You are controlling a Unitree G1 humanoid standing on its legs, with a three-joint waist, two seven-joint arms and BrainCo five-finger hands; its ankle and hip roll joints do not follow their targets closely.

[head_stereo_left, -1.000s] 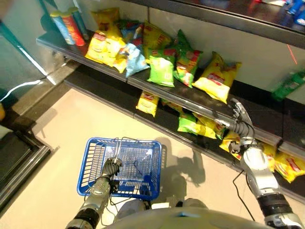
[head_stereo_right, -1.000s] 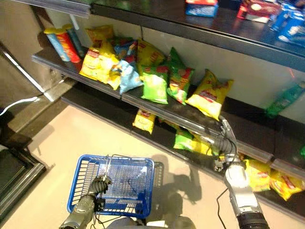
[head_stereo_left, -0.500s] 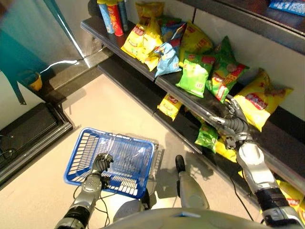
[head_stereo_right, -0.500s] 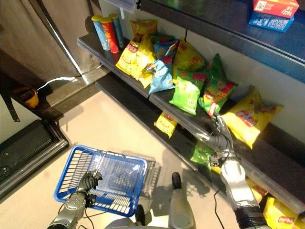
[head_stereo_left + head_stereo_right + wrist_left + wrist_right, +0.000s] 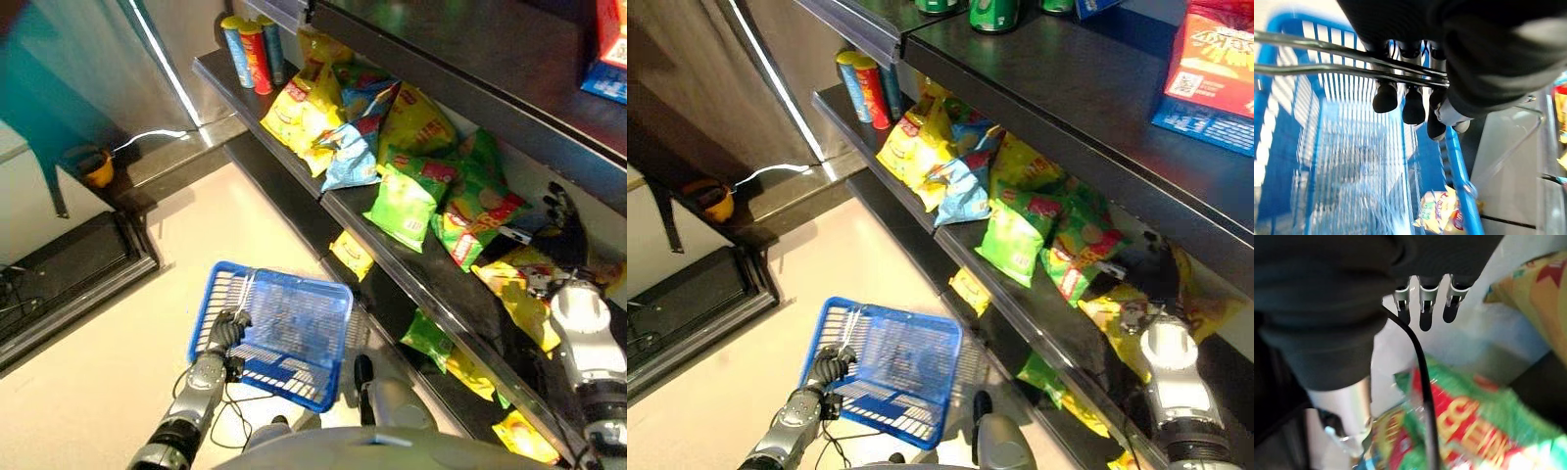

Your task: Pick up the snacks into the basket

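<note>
A blue wire basket (image 5: 294,277) hangs low over the floor; my left hand (image 5: 227,333) is shut on its metal handle (image 5: 1327,49), with the fingers (image 5: 1405,103) curled round the wires. Nothing shows inside the basket. Snack bags crowd the middle shelf: yellow (image 5: 299,108), blue (image 5: 353,147) and green (image 5: 407,201). My right hand (image 5: 566,225) reaches into that shelf at its right end, open, with straight fingers (image 5: 1422,298) over a green and red bag (image 5: 1474,431) and beside a yellow bag (image 5: 519,294). It holds nothing.
Tall cans (image 5: 255,49) stand at the shelf's far left. More yellow and green bags (image 5: 426,338) lie on the lower shelf. Boxes (image 5: 1215,78) and green bottles (image 5: 970,12) sit on the upper shelf, which overhangs my right hand. A black platform (image 5: 59,274) borders the floor at left.
The camera has shifted. My right hand has gone from the shelf's front edge up into the shelf among the bags. My left hand keeps hold of the basket's handle.
</note>
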